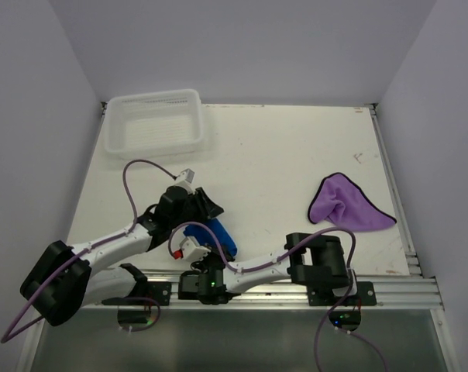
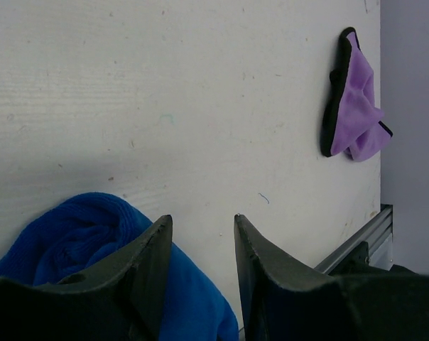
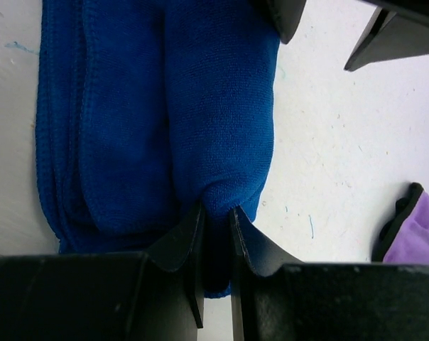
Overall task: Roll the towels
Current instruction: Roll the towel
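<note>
The blue towel [image 3: 150, 106], folded lengthwise into a thick, partly rolled band, lies on the white surface [image 1: 280, 155] close to the arm bases. The right gripper [image 3: 216, 213] is closed to a narrow slit on the towel's near end and pinches a ridge of cloth. At the towel's other end the left gripper [image 2: 204, 224] has its jaws apart over bare surface, one finger above the cloth and apparently not clamping it. The purple towel [image 1: 346, 203], dark-edged and crumpled, lies well apart toward the right edge, and a white mesh basket [image 1: 153, 98] sits at the far left corner.
</note>
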`<state>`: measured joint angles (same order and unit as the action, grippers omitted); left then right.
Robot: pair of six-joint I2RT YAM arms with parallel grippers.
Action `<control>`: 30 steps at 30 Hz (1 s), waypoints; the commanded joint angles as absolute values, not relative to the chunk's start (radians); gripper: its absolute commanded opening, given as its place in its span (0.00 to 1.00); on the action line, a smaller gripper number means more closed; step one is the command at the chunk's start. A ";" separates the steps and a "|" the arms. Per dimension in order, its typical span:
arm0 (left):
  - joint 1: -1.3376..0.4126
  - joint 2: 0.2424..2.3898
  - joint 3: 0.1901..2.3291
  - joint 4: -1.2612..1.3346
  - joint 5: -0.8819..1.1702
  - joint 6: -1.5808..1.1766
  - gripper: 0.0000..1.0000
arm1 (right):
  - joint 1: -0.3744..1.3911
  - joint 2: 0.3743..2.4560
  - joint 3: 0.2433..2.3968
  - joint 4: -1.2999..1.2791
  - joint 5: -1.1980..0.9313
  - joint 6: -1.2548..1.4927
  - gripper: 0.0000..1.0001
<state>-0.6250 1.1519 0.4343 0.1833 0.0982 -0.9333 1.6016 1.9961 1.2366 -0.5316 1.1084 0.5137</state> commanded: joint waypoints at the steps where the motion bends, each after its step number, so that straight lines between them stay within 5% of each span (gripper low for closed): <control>1: -0.632 1.134 0.410 0.253 0.115 -0.954 0.44 | 1.606 2.013 1.288 -0.552 1.100 0.512 0.00; 11: -0.634 1.141 0.350 0.247 0.081 -0.939 0.44 | 1.603 1.956 1.275 -0.509 1.043 0.503 0.15; 18: -0.635 1.170 0.331 0.252 0.048 -0.925 0.44 | 1.603 1.775 1.129 -0.359 0.904 0.497 0.40; 30: -0.635 1.166 0.327 0.233 0.031 -0.916 0.43 | 1.487 1.444 0.847 -0.146 0.634 0.600 0.54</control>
